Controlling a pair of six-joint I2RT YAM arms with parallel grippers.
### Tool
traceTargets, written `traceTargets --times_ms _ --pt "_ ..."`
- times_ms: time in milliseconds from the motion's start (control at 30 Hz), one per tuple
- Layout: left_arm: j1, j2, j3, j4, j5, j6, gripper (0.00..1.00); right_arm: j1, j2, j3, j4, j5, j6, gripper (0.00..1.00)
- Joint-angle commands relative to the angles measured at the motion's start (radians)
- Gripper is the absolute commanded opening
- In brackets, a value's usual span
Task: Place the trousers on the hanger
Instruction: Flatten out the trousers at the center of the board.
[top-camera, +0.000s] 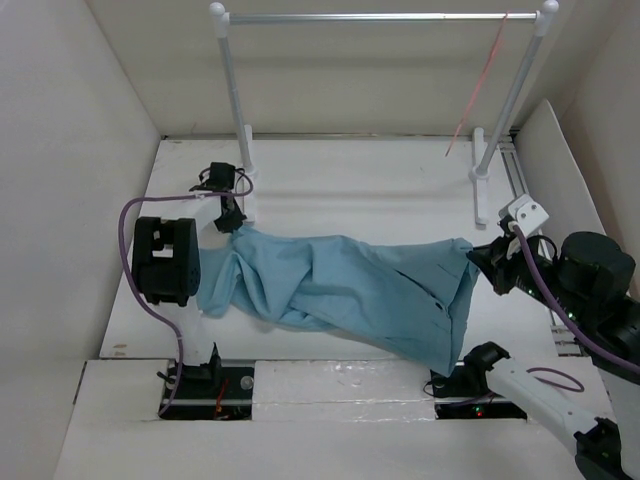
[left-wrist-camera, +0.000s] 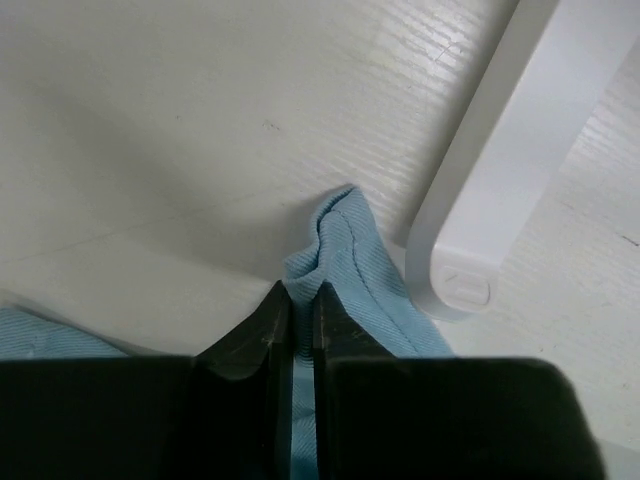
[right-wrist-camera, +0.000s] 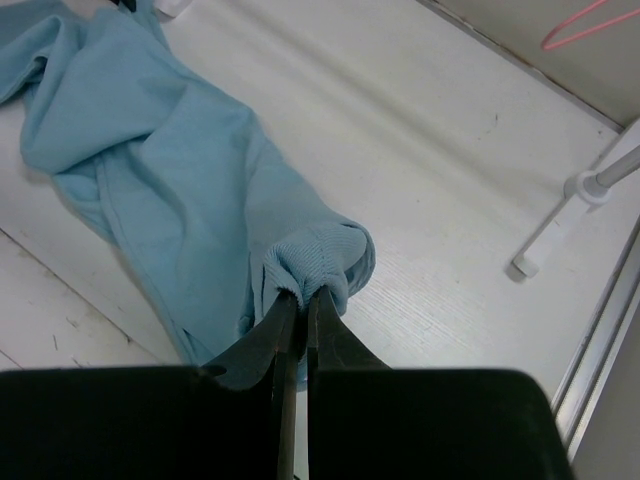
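Light blue trousers (top-camera: 340, 285) are lying crumpled across the middle of the white table (top-camera: 350, 180), stretching from left of centre down toward the lower right of the top view, with the cloth creasing and folding over itself. The left gripper (top-camera: 231, 221) is sitting at the upper-left end of the cloth. In the left wrist view its jaws are pressing almost together and pinching a folded, stitched edge, with a small ridge of fabric poking out past the tips toward frame centre. The white rack foot (left-wrist-camera: 500, 170) is resting on the table just beside that ridge, on the right of that view. The right gripper (top-camera: 480, 262) is holding the opposite end of the cloth, at the right of the top view. In the right wrist view its jaws are closing on a bunched fold, the fabric curling over both tips, and the rest of the garment is trailing away to the upper left. The right pinched end is held well clear of the surface, but I cannot tell whether the left one is lifting clear of it. The thin pink hanger (top-camera: 480, 90) is hanging from the silver rail (top-camera: 380, 17) near its right post, in the upper right of the top view. It is slanting down and leftward, well apart from the cloth.
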Motion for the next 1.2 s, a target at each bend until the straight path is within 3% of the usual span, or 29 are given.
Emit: traceTargets --times_ms 0,267,400,633,900,967,1033,1167 --pt "0.003 -0.018 0.037 -0.030 -0.016 -0.010 0.00 0.007 0.007 0.020 0.093 0.023 0.021 0.00" --pt "0.151 -0.475 0.124 -0.082 0.038 -0.058 0.00 0.007 0.059 0.105 0.154 0.060 0.002 0.00" --pt "0.152 -0.664 0.206 -0.113 -0.040 -0.099 0.00 0.007 0.064 0.142 0.165 0.060 -0.007 0.00" --pt "0.152 -0.828 0.379 -0.222 -0.226 -0.119 0.00 0.007 0.037 0.265 0.160 0.090 -0.015 0.00" --pt "0.141 -0.865 0.655 -0.282 -0.462 -0.087 0.00 0.007 -0.048 0.431 0.198 0.212 -0.056 0.00" --pt "0.106 -0.843 0.690 -0.260 -0.499 -0.046 0.00 0.007 -0.127 0.365 0.241 0.281 -0.068 0.00" --pt "0.106 -0.797 0.658 -0.247 -0.522 0.008 0.00 0.053 -0.154 0.288 0.216 0.385 -0.044 0.00" --pt "0.106 -0.744 0.362 -0.202 -0.496 0.002 0.00 0.210 -0.134 0.104 0.023 0.532 0.108 0.00"
